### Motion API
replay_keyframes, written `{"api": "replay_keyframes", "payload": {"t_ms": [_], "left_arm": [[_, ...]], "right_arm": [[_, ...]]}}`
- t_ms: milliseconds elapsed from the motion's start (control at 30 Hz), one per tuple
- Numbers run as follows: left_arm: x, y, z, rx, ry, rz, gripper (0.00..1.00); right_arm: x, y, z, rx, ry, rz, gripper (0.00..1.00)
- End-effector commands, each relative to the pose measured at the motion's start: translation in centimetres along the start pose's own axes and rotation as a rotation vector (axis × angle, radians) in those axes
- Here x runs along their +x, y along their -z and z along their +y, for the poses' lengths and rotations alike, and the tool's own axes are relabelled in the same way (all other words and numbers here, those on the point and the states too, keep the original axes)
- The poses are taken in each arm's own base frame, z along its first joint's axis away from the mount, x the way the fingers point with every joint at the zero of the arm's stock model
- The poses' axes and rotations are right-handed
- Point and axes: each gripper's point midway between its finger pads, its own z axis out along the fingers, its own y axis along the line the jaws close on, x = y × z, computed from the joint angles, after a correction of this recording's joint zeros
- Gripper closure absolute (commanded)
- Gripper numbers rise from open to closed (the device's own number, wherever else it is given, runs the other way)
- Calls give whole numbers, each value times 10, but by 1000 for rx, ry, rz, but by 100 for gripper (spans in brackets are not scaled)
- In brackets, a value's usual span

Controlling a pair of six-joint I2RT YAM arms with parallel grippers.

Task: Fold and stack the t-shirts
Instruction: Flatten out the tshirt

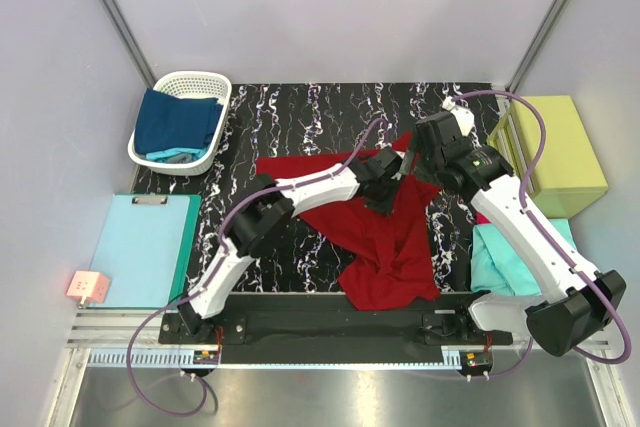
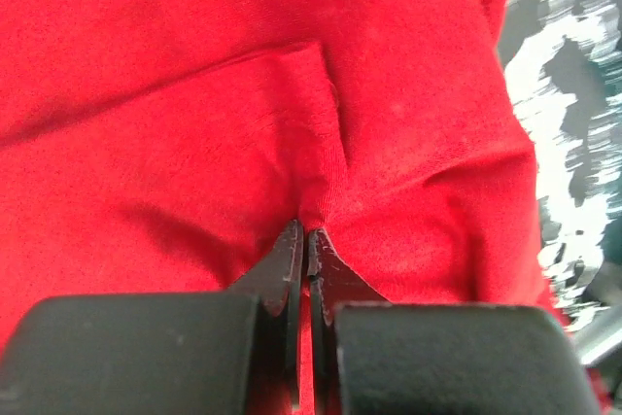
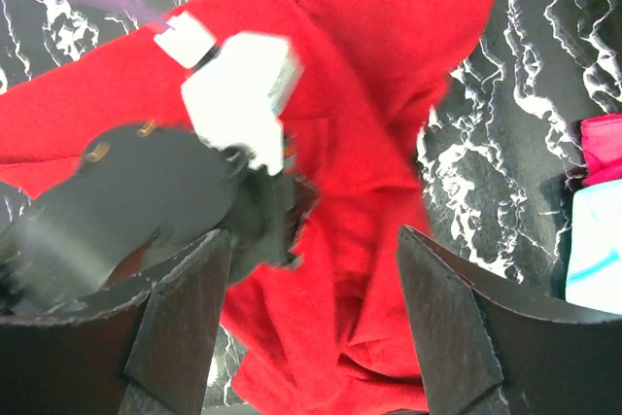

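Your red t-shirt lies crumpled in the middle of the black marble mat. It reaches from the centre of the top view down to the lower edge of the mat. Your left claw is clenched on it. In the left wrist view the two black tips are pressed together with a little fold of red cloth pinched between them, and the cloth wrinkles toward that spot. In the top view this claw sits on the upper part of the shirt, near the middle of the frame. Your right claw hangs over it with its fingers spread wide, grasping nothing. In the right wrist view you see the left claw and the red cloth between those two fingers. At the right edge of the mat a folded teal shirt lies just beside the red one, with a bit of magenta shirt showing at its upper side. Further up on the right stands a yellow-green box. In the upper left a white basket holds a navy shirt. At the left, a pale-blue sheet lies beside the mat, with a small pink thing at its lower left.
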Motion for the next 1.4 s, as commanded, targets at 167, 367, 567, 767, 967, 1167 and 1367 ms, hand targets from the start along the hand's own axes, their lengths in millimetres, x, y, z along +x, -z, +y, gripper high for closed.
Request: {"api": "replay_keyframes", "payload": {"t_ms": [167, 367, 567, 767, 967, 1167, 1367], "left_arm": [[-16, 144, 21, -159, 1, -280, 100], [9, 138, 31, -165, 11, -226, 92], [10, 128, 23, -130, 8, -195, 89], [11, 119, 21, -120, -9, -172, 82], [17, 109, 22, -118, -12, -142, 76], [17, 111, 26, -137, -16, -152, 100], [10, 141, 36, -187, -4, -228, 100]], "right_arm": [[-38, -18, 31, -66, -80, -113, 23], [-19, -50, 39, -48, -60, -32, 23], [-4, -62, 38, -36, -46, 12, 23], [-2, -57, 30, -23, -48, 4, 22], [0, -56, 27, -17, -47, 3, 22], [3, -59, 27, -10, -42, 12, 22], [6, -65, 27, -3, -35, 23, 22]]}}
